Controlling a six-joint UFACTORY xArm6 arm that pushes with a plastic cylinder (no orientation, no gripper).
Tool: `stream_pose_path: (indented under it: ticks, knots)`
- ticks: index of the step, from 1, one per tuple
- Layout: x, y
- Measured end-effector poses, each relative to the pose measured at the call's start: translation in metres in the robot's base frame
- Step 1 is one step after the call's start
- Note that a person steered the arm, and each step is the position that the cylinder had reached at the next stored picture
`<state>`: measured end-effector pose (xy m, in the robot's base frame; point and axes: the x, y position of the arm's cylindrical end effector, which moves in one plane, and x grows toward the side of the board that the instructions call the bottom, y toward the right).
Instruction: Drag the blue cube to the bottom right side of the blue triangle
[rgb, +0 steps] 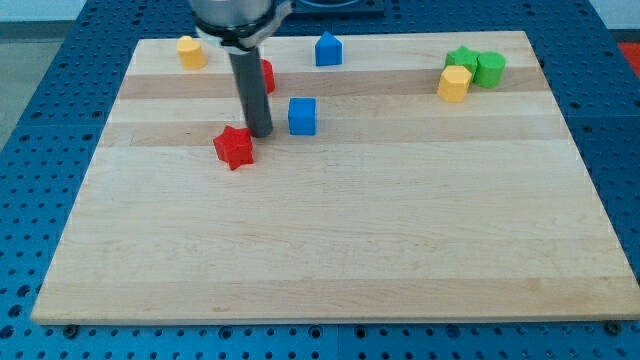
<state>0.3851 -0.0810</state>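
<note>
Blue cube (302, 116) sits on the counter (330, 250) just to the view's right of the tip (260, 133), not touching; the blue triangle (328, 49) lies beyond, toward the view's top-right; the rod carries no claw.

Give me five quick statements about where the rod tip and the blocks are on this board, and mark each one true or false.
1. My tip sits between the red star and the blue cube. True.
2. The blue cube lies below and left of the blue triangle in the view. True.
3. The two green blocks sit at the view's bottom left. False: they are at the top right, beside a yellow block.
4. A yellow block sits near the board's top left corner. True.
5. The blue cube touches the red star. False: they are apart, with my tip between them.
</note>
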Motion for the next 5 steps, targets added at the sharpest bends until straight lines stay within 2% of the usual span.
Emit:
stream_pose_path:
  ticks: [1,3,5]
  knots:
    - [-0.001,0.025]
    - [-0.029,0.047]
    - [-0.033,0.099]
